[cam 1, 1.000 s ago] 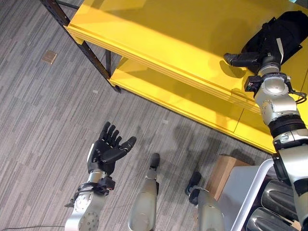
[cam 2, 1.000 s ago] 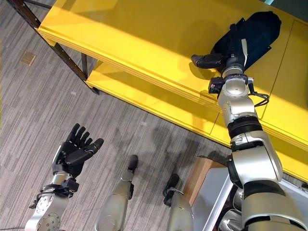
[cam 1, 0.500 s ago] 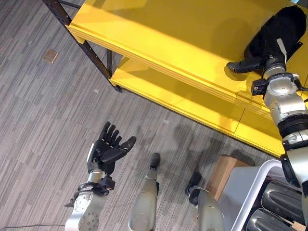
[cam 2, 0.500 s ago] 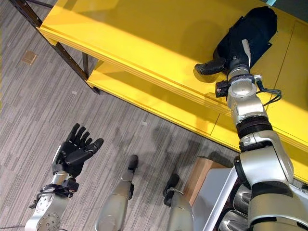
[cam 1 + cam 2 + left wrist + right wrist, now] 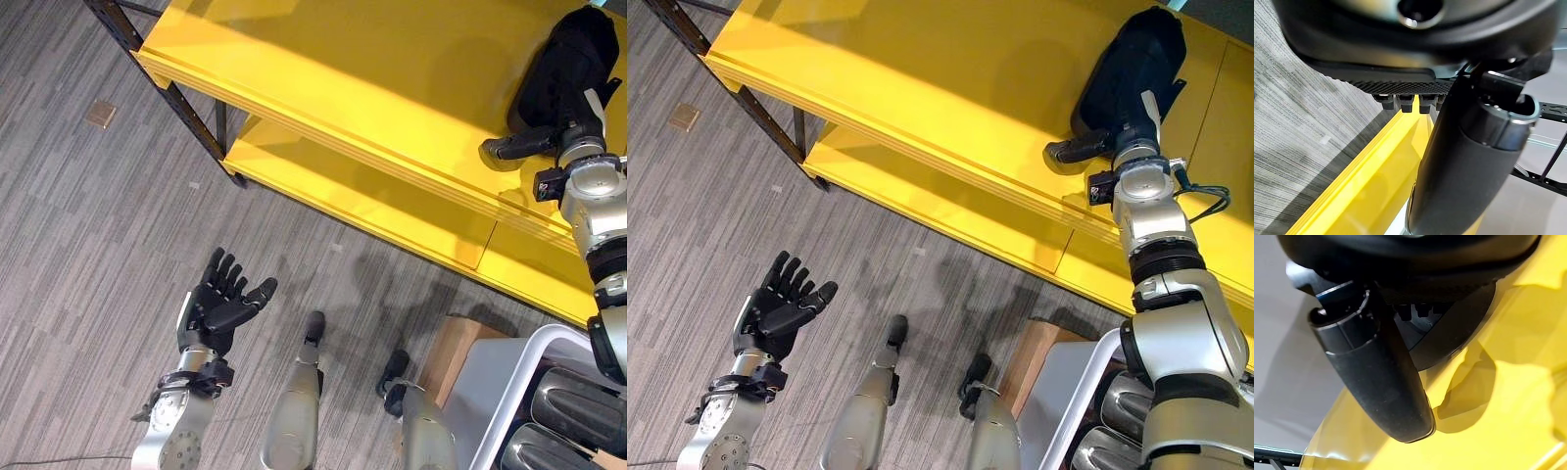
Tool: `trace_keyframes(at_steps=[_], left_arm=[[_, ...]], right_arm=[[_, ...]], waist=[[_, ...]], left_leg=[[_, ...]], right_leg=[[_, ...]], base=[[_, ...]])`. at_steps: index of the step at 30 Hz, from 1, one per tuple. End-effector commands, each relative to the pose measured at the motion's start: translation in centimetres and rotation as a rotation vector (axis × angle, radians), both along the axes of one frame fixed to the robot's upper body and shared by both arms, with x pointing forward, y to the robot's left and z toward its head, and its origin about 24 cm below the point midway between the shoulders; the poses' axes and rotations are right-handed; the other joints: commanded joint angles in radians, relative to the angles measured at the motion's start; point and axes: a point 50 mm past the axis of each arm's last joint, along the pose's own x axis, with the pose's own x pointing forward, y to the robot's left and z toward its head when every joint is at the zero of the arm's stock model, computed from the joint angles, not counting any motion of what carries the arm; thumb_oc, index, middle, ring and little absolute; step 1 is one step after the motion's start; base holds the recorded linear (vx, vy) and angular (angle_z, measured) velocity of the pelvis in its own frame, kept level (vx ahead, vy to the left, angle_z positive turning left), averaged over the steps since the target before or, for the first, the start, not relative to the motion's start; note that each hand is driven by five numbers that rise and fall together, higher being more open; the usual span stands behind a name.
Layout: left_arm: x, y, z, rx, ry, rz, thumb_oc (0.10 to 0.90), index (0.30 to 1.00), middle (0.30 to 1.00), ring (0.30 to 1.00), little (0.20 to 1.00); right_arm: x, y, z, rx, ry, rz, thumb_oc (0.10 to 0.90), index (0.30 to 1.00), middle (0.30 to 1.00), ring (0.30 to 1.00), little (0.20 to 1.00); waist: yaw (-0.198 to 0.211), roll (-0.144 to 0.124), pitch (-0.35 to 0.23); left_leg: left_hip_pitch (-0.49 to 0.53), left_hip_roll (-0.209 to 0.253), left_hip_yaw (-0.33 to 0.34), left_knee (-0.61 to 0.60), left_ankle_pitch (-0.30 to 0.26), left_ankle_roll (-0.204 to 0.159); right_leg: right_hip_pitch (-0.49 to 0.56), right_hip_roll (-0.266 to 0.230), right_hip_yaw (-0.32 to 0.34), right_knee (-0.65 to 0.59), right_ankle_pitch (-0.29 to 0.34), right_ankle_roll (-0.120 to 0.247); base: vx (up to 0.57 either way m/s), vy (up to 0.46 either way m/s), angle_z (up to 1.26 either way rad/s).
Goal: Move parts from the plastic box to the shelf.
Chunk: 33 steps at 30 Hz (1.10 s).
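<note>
Glossy yellow shelf (image 5: 372, 88); matt grey carpet (image 5: 88, 225).

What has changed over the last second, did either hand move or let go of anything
The right hand has slid farther along the top of the yellow shelf, away from the robot's left side and a little deeper onto the board. Whether it holds a part cannot be told; its fingers are hidden. The left hand stayed open, palm inward over the floor, and the shelf has not shifted.

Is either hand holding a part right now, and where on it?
The left hand is open and empty above the floor. The right hand rests on the yellow shelf; whether it grips anything cannot be told.
</note>
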Motion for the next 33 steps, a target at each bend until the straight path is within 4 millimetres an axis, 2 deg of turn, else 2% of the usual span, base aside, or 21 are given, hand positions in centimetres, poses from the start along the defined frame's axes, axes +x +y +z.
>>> trace_keyframes(at_steps=[1, 6, 16, 28, 31, 33], left_arm=[[-0.1, 1.2, 4.3, 0.065, -0.223, 0.017, 0.9, 1.0, 1.0, 1.0, 1.0], [0.0, 1.5, 4.5, 0.073, -0.232, 0.025, 0.9, 1.0, 1.0, 1.0, 1.0], [0.4, 1.7, 5.1, 0.094, -0.257, 0.019, 0.9, 1.0, 1.0, 1.0, 1.0], [0.6, 1.7, 5.3, 0.117, -0.259, 0.007, 0.9, 1.0, 1.0, 1.0, 1.0], [0.6, 1.7, 5.1, 0.116, -0.251, 0.009, 0.9, 1.0, 1.0, 1.0, 1.0], [0.6, 1.6, 5.1, 0.119, -0.248, 0.006, 0.9, 1.0, 1.0, 1.0, 1.0]], right_arm=[[-1.1, -1.3, 3.7, -0.098, -0.104, -0.044, 0.9, 1.0, 1.0, 1.0, 1.0], [-1.6, 0.9, 7.3, -0.169, -0.237, 0.049, 0.9, 1.0, 1.0, 1.0, 1.0], [-3.8, 3.5, 11.9, -0.283, -0.421, 0.163, 0.9, 1.0, 1.0, 1.0, 1.0], [-5.2, 5.0, 12.6, -0.44, -0.439, 0.234, 0.9, 1.0, 1.0, 1.0, 1.0], [-6.3, 5.9, 11.9, -0.469, -0.482, 0.289, 0.9, 1.0, 1.0, 1.0, 1.0], [-6.7, 5.7, 10.9, -0.452, -0.496, 0.291, 0.9, 1.0, 1.0, 1.0, 1.0]], waist=[[-0.006, -0.039, 0.01], [-0.011, -0.048, -0.001], [-0.028, -0.068, -0.026], [-0.044, -0.076, -0.048], [-0.058, -0.073, -0.06], [-0.064, -0.073, -0.068]], left_leg=[[0.048, 0.024, 0.06, 0.091, -0.163, 0.007], [0.052, 0.026, 0.062, 0.093, -0.165, 0.006], [0.062, 0.026, 0.062, 0.097, -0.174, 0.005], [0.08, 0.028, 0.063, 0.103, -0.18, 0.003], [0.096, 0.03, 0.064, 0.099, -0.181, 0.004], [0.106, 0.032, 0.066, 0.097, -0.183, 0.005]], right_leg=[[0.128, -0.03, 0.05, -0.147, 0.054, 0.073], [0.13, -0.029, 0.053, -0.145, 0.052, 0.073], [0.143, -0.029, 0.052, -0.145, 0.05, 0.074], [0.16, -0.028, 0.055, -0.141, 0.046, 0.075], [0.173, -0.03, 0.054, -0.146, 0.044, 0.077], [0.183, -0.031, 0.052, -0.151, 0.045, 0.078]], base=[[0.0, 0.0, 0.0], [0.0, 0.0, 0.0], [0.0, 0.0, 0.0], [0.0, 0.0, 0.0], [0.0, 0.0, 0.0], [0.0, 0.0, 0.0]])
